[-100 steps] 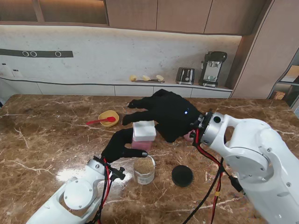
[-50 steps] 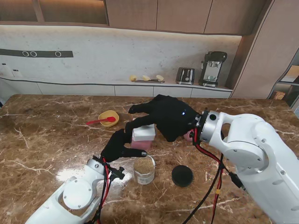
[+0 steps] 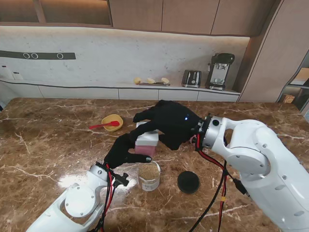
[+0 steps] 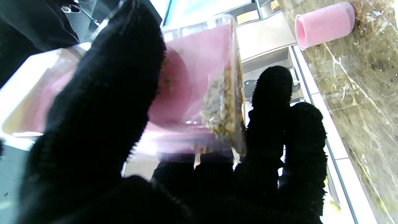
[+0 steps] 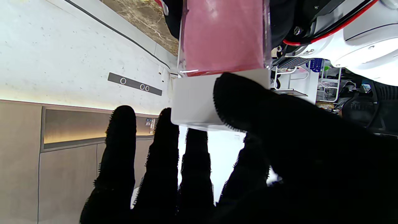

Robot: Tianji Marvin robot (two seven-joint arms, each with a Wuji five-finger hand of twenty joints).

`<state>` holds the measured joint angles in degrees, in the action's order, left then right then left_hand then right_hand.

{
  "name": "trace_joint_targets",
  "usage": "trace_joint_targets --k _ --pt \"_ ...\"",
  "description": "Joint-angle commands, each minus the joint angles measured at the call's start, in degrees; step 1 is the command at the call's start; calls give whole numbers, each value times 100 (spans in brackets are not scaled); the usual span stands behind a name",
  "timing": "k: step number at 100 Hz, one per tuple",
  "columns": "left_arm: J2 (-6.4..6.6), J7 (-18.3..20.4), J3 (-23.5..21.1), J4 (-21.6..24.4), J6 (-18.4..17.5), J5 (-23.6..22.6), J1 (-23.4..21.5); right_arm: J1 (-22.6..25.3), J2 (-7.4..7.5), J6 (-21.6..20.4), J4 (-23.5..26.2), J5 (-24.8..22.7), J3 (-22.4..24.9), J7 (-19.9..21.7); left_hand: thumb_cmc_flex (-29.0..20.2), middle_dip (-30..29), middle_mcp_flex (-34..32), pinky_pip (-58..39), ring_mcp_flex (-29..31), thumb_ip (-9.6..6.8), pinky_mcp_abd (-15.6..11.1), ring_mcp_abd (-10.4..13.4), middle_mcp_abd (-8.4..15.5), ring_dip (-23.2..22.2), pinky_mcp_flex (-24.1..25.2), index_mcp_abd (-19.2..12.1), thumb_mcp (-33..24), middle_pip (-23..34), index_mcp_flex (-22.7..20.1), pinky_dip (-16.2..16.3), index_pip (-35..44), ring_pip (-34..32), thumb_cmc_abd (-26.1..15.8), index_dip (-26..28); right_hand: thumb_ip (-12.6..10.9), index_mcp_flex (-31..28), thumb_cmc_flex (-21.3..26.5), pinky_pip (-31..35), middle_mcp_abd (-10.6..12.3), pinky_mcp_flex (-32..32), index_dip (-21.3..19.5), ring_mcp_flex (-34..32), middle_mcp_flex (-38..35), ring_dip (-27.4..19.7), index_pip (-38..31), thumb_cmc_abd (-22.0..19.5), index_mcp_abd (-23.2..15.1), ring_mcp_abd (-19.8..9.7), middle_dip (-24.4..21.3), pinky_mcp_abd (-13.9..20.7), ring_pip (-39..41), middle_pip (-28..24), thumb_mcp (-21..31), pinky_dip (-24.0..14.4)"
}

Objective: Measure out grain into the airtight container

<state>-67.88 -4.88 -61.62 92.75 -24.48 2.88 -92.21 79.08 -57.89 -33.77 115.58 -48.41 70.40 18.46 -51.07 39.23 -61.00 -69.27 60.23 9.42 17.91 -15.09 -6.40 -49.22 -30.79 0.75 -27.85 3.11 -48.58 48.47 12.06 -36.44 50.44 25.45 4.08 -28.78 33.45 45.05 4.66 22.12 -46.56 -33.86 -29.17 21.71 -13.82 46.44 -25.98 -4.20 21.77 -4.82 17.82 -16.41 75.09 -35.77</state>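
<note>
The bench (image 3: 43, 145) carries few things, most gathered about its middle; its left half lies largely bare, and bare marble also runs along the far edge behind the hands and toward the right edge; the near edge is taken up by the two white arms rising from the near corners.

The airtight container (image 3: 146, 141), a clear box with pink inside and a white lid (image 3: 147, 138), is held in the air above the middle of the bench; its long axis looks roughly upright, lid uppermost, though the fingers cover too much to rule out a slight tilt. The left hand (image 3: 126, 151) wraps the box's lower part from the near-left side, thumb and fingers closed on its walls; the left wrist view shows grain (image 4: 221, 105) lying inside against one clear wall. The right hand (image 3: 169, 122) reaches in from the right; its thumb (image 5: 245, 105) presses on the white lid and its other fingers spread past the lid's far side; whether they clasp the lid I cannot tell.

Just nearer to me than the box stands a clear jar of grain (image 3: 148, 177), open-topped; a black round lid (image 3: 188, 182) lies flat to its right, apart from it. A yellow bowl (image 3: 112, 122) with a red spoon (image 3: 103, 125) sits toward the far-left of the group; a pink cup (image 4: 323, 24) stands upright on the marble behind the right hand.
</note>
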Motion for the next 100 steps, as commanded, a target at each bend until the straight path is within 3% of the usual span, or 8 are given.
trace_joint_targets --k 1,8,14,23,44,65,81,100 --pt "-13 -9 19 20 -5 -2 -24 -7 -25 70 25 28 -65 114 -1108 496 -658 -76 86 -210 -269 347 492 -7 -44 -987 -1123 944 -703 -45 3924 -115 -2041 -19 409 -724 -755 238 352 114 -248 -249 -695 172 -815 -703 394 -218 337 89 119 -297 -603 -215" --pt "-14 -15 15 21 -10 -7 -24 -38 -34 81 0 14 -114 67 -1107 497 -663 -75 86 -210 -268 357 506 -6 -44 -995 -1125 946 -704 -44 3926 -112 -2036 -17 426 -1022 -833 336 506 214 -165 -476 -1271 268 -910 -724 515 -348 565 137 194 -322 -640 -251" --pt "-14 -19 12 19 -14 -10 -23 -72 -36 105 -18 45 -165 68 -1106 497 -663 -75 88 -210 -271 352 504 -5 -45 -992 -1128 945 -702 -44 3927 -110 -2039 -16 904 -1237 -776 478 615 359 91 -785 -1881 346 -1101 -670 605 -444 765 177 271 -366 -736 -290" --pt "-15 -25 7 19 -18 -15 -26 -101 -41 172 -36 93 -233 79 -1110 496 -662 -74 86 -211 -273 360 500 -4 -46 -994 -1131 943 -699 -44 3927 -107 -2039 -15 963 -1301 -899 712 610 600 322 -1138 -2292 443 -1183 -694 851 -422 885 226 378 -367 -836 -359" --pt "-23 -53 14 18 -24 -11 -37 -58 -76 523 -3 38 -382 -7 -1114 498 -650 -70 82 -210 -274 354 492 -4 -41 -978 -1132 939 -688 -44 3923 -103 -2039 -19 530 -1428 -1863 1562 410 1114 471 -1797 -2919 992 -1020 -1041 1397 -183 1237 196 973 -553 -1531 -511" --pt "-39 -95 44 0 -44 2 -21 121 -133 1073 120 -571 -523 -304 -1120 504 -647 -62 68 -209 -282 344 472 -6 -34 -954 -1133 944 -692 -46 3917 -99 -2040 -31 18 -1828 -2559 2790 215 1678 608 -2493 -3604 1187 -1197 -2237 1768 101 1425 242 1665 -867 -3617 -275" --pt "-57 -136 69 2 -48 54 -25 226 -170 1467 152 -1121 -642 -614 -1123 506 -648 -63 74 -210 -278 342 454 -11 -34 -935 -1136 947 -689 -45 3918 -107 -2037 -35 -280 -2362 -3512 3316 79 2001 663 -2895 -4099 1136 -1521 -2140 1844 257 1372 214 1856 -921 -3081 -117" --pt "-69 -171 77 8 -44 70 -35 280 -226 1889 56 -1626 -838 -1205 -1121 508 -655 -65 67 -210 -274 340 448 -12 -34 -932 -1147 953 -695 -44 3924 -107 -2033 -37 -361 -3189 -3573 3842 -28 2606 704 -3593 -4884 1119 -1978 -2117 1817 359 1296 143 2117 -1094 -2876 -32"
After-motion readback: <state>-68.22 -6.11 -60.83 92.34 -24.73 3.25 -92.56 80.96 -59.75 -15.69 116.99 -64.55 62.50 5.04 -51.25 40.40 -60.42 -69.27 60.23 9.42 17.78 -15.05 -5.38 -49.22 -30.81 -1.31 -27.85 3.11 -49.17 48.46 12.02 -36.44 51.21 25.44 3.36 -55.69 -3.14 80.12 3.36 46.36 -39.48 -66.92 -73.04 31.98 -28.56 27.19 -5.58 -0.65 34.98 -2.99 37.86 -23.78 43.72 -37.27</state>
